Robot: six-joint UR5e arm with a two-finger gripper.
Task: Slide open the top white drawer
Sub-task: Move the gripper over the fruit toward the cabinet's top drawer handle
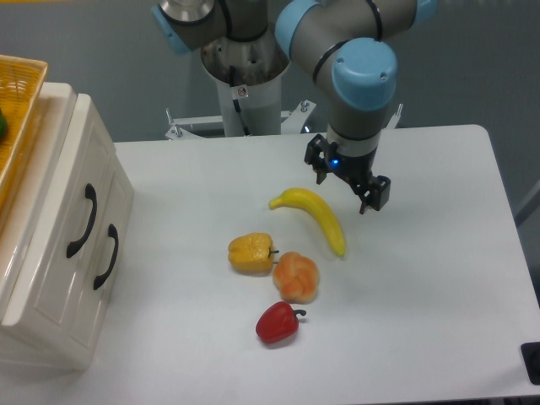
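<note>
1. At the left edge of the white table (439, 278) stands a small glossy cream-white plastic cabinet (51, 278) with rounded corners, seen at an angle.
2. Its front carries the top white drawer (72, 207), a smooth panel with one curved black handle (82, 221), fully shut; just below it sits the matching lower drawer (105, 270), also shut.
3. On the cabinet's top rests a yellow woven basket (15, 105); something green shows at its edge, too cut off to identify.
4. Mid-table lie a smooth curved yellow banana (314, 216), a yellow bell pepper (251, 253), a lumpy orange fruit (295, 276) touching it, and a glossy red bell pepper (278, 323).
5. Above the table, just beside the banana and well apart from the cabinet, hangs the black two-finger gripper (346, 181), fingers spread and holding nothing.
</note>
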